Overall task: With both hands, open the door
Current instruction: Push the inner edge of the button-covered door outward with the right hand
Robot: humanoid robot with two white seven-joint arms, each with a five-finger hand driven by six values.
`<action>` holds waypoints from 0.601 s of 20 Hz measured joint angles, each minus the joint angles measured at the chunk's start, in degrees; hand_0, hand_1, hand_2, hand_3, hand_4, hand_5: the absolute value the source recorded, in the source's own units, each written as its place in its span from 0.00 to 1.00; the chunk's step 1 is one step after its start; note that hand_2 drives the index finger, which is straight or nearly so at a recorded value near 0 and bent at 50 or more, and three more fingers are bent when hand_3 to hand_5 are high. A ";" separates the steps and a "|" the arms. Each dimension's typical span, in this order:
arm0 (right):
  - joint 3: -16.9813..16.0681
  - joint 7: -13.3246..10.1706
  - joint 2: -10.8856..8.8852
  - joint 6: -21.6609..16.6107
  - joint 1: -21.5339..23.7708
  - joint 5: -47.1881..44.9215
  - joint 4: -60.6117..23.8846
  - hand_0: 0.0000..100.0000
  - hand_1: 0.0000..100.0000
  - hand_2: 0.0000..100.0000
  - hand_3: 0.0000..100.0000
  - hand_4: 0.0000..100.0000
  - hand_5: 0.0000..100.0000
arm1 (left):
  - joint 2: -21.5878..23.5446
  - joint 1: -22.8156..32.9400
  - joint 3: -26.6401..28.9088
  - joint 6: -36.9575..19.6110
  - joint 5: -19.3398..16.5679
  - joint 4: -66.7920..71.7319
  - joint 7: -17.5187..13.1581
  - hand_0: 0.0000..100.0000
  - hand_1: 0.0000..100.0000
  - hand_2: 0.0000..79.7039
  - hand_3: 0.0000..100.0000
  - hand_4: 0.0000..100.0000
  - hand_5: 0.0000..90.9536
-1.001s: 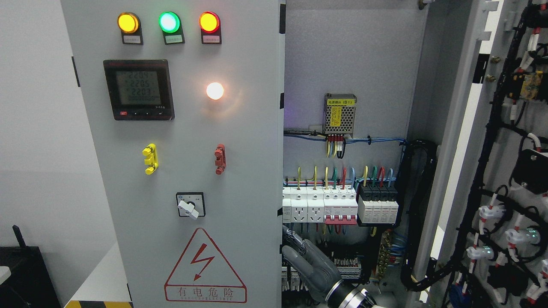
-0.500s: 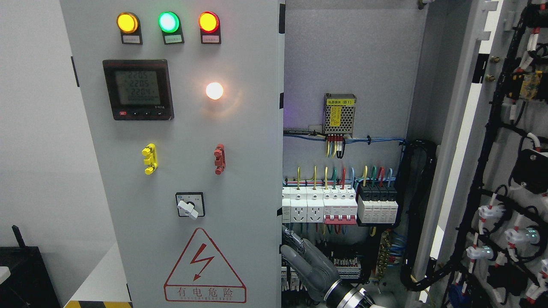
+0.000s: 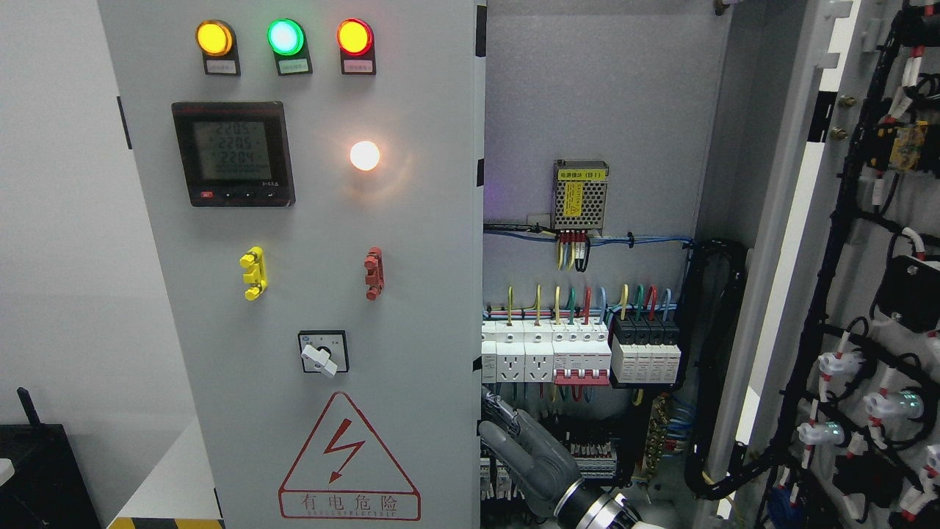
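- The left door [image 3: 323,294] of the cabinet fills the left and middle of the head view; we see it face on, with its right edge at the middle of the picture.
- On it we count three round lamps [image 3: 285,37] in a row at the top, a meter [image 3: 233,153] below them, a white light [image 3: 365,156], a yellow handle [image 3: 253,272], a red handle [image 3: 374,272], a switch [image 3: 322,354] and a warning triangle [image 3: 349,459].
- The right door [image 3: 866,294] stands swung open at the far right, wiring on its inner face.
- Between the doors we see breakers [image 3: 580,353] and a small power supply [image 3: 580,195].
- Our right hand [image 3: 518,452] reaches up from the bottom edge, its fingers [image 3: 493,433] open at the left door's right edge, not gripping it.
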 measured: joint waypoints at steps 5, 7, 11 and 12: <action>0.18 0.21 0.04 -0.03 -0.01 -0.01 -0.03 0.12 0.39 0.00 0.00 0.00 0.00 | 0.00 0.01 -0.01 0.00 0.00 0.01 0.00 0.12 0.39 0.00 0.00 0.00 0.00; 0.21 0.28 0.06 -0.03 -0.01 -0.01 -0.08 0.12 0.39 0.00 0.00 0.00 0.00 | 0.00 0.01 -0.01 0.00 0.00 0.00 0.00 0.12 0.39 0.00 0.00 0.00 0.00; 0.30 0.89 0.09 -0.03 0.07 -0.01 -0.23 0.12 0.39 0.00 0.00 0.00 0.00 | 0.00 0.01 -0.02 0.00 0.00 0.01 0.02 0.12 0.39 0.00 0.00 0.00 0.00; 0.32 1.36 0.09 -0.04 0.13 -0.01 -0.34 0.12 0.39 0.00 0.00 0.00 0.00 | 0.00 0.01 -0.02 0.00 0.00 0.00 0.04 0.12 0.39 0.00 0.00 0.00 0.00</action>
